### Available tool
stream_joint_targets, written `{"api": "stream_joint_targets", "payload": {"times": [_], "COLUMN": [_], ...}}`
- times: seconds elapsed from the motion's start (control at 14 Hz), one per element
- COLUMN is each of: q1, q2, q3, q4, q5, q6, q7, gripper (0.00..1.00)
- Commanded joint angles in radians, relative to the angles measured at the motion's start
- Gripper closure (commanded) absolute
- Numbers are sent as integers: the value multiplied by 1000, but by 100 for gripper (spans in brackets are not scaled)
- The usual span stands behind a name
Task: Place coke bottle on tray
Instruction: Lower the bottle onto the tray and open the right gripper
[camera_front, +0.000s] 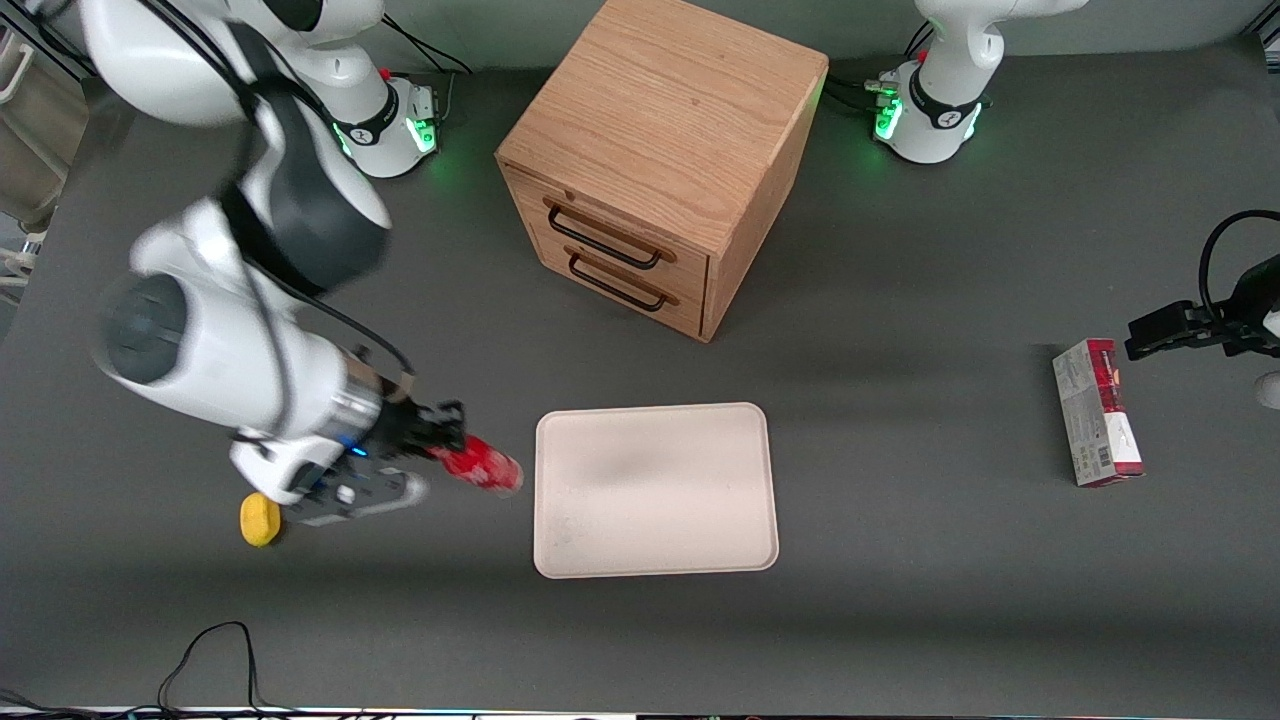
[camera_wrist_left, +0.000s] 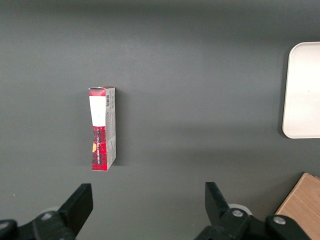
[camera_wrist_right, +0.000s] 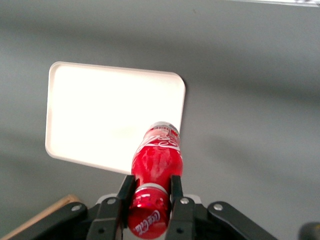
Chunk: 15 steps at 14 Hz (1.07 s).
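My right gripper (camera_front: 447, 447) is shut on the coke bottle (camera_front: 482, 467), a slim red bottle with white script. It holds the bottle by the neck, tilted, above the table just beside the tray's edge toward the working arm's end. In the right wrist view the bottle (camera_wrist_right: 156, 165) sits between the gripper's (camera_wrist_right: 151, 187) fingers, red cap toward the camera, base over the tray's rim. The tray (camera_front: 655, 490) is a flat cream rectangle with a low rim and nothing on it; it also shows in the right wrist view (camera_wrist_right: 100, 115) and the left wrist view (camera_wrist_left: 304, 90).
A wooden drawer cabinet (camera_front: 660, 160) stands farther from the front camera than the tray. A small yellow object (camera_front: 260, 520) lies by the working arm. A red-and-grey carton (camera_front: 1097, 412) lies toward the parked arm's end, also in the left wrist view (camera_wrist_left: 102, 128).
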<state>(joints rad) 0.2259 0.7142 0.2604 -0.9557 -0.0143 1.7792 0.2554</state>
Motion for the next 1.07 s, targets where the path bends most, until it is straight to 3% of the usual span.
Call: {"api": "stream_joint_targets", "payload": {"times": [0.0,0.14,0.43,0.79,0.93,1.0], "q1": [44,79,79,75,75,76], "q2": [99,161,185,185,185,183], "q3": [20,22,22,19,19,19], "q4": [81,74,-49,-89,-89,-89], "q5": [-71,-201,-227,-228,-228,-230], "q6": [89,167,340,368,368,368], "q7": [15,15,22,24,24,25], "gripper": [100,99,95,86,0,0]}}
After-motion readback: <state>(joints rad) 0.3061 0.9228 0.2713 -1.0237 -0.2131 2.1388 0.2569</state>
